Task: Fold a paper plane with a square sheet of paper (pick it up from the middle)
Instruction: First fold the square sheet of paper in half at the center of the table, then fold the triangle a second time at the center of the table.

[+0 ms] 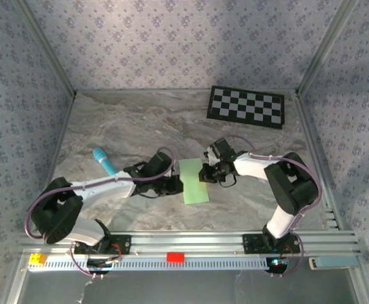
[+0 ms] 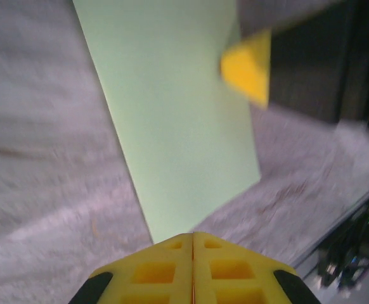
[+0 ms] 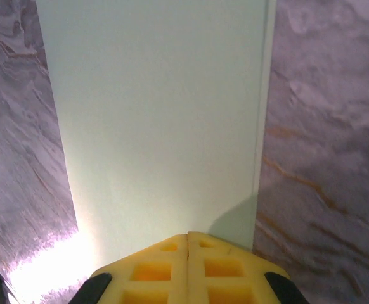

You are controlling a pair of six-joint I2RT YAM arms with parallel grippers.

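Folded sheet of paper [image 1: 194, 182] flat on table [image 1: 127, 126]; left fingers [image 2: 153, 273] clenched at its left edge, right fingers [image 3: 149, 273] clenched over it, empty.

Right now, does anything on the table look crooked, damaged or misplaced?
The pale mint-green sheet of paper, folded into a narrow rectangle, shows a thin paler strip along its right edge in the right wrist view, so its two layers seem not to line up exactly. Nothing looks torn or spilled.
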